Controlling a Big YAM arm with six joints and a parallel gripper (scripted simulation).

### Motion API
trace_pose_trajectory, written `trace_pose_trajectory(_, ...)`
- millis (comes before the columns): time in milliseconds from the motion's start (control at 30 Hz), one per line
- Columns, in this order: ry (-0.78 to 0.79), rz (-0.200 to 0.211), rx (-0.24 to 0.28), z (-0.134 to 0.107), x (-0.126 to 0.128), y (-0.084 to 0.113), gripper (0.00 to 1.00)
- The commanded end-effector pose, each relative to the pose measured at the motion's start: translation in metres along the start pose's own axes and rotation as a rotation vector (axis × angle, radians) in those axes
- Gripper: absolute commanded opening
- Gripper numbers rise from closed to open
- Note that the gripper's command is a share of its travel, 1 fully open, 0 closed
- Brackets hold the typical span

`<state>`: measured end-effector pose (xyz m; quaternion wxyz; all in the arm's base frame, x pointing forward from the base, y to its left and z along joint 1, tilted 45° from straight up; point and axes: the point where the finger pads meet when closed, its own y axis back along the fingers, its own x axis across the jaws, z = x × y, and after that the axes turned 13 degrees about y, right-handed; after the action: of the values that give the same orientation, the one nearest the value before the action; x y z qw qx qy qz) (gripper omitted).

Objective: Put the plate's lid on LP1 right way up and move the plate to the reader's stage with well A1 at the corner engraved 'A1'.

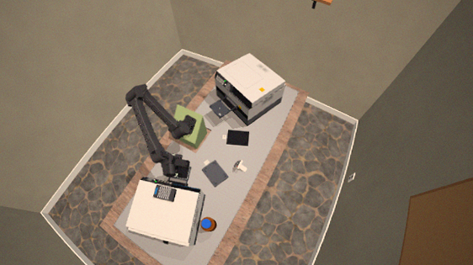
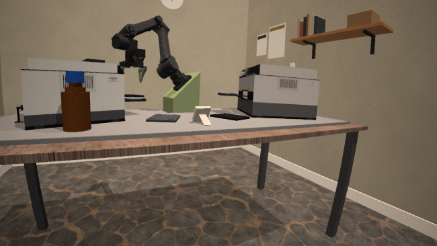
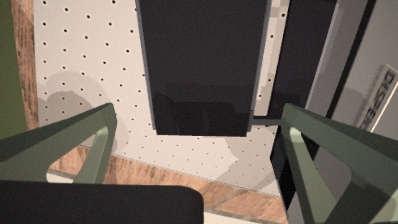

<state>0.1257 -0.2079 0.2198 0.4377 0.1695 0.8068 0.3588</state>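
My gripper (image 1: 179,176) (image 2: 132,76) (image 3: 198,112) is open and empty, pointing down above the stage side of the dispenser (image 1: 157,218) (image 2: 101,101). In the wrist view a dark, flat-topped rectangular piece (image 3: 202,50) lies between and beyond the fingertips; I cannot tell lid from plate there. In the exterior view two thin dark layers (image 2: 135,97) stick out from the dispenser below the fingers. The reader (image 1: 254,74) (image 2: 286,95) has its stage (image 1: 219,106) (image 2: 227,94) out. A grey position (image 1: 215,173) (image 2: 163,117) and a black one (image 1: 238,138) (image 2: 230,116) lie on the deck; their names are unreadable.
The brown bottle (image 1: 211,227) (image 2: 76,109) with a blue cap stands upright beside the dispenser. A small cream stand (image 1: 242,166) (image 2: 202,110) is near the grey position. The arm's green wedge mount (image 1: 198,136) (image 2: 193,97) is between the two machines at the bench edge.
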Motion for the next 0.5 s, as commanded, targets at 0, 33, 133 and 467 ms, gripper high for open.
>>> trace_pose_trajectory(0, 0.004, -0.009, 0.001, -0.0018, -0.0045, -0.0021, 1.0)
trace_pose_trajectory(33, 0.004, -0.012, 0.001, -0.0021, -0.0042, -0.0016, 1.0)
trace_pose_trajectory(133, 0.011, -0.014, -0.004, -0.0013, -0.0026, -0.0016, 1.0)
trace_pose_trajectory(467, -0.002, -0.017, 0.001, -0.0038, -0.0063, -0.0047, 1.0)
